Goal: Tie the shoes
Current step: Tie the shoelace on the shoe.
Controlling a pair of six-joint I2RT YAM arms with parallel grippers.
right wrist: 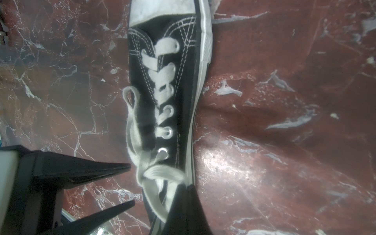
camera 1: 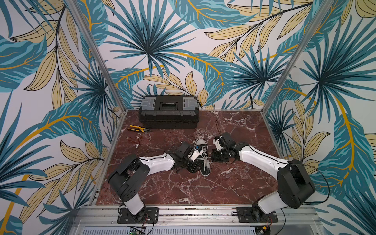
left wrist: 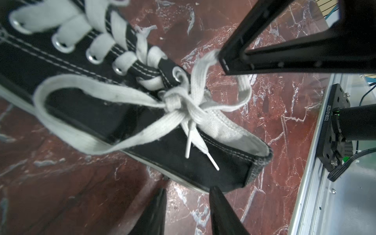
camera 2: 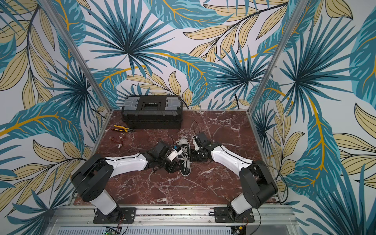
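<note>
The sneaker lies in the middle of the surface, between my two arms. My right claw is pressed together on the short loop of the bow. My left claw is spread beside the heel and grips nothing, and that worries me. The knot looks slack, and the long loop hangs free over the side of the shoe. If I pull with the right alone, nothing opposes it. I judge the shoe may slide or tip. The lace ends sit close to the knot, so they may creep through and undo the bow. The spread fingers could also snag that free loop on any move.
</note>
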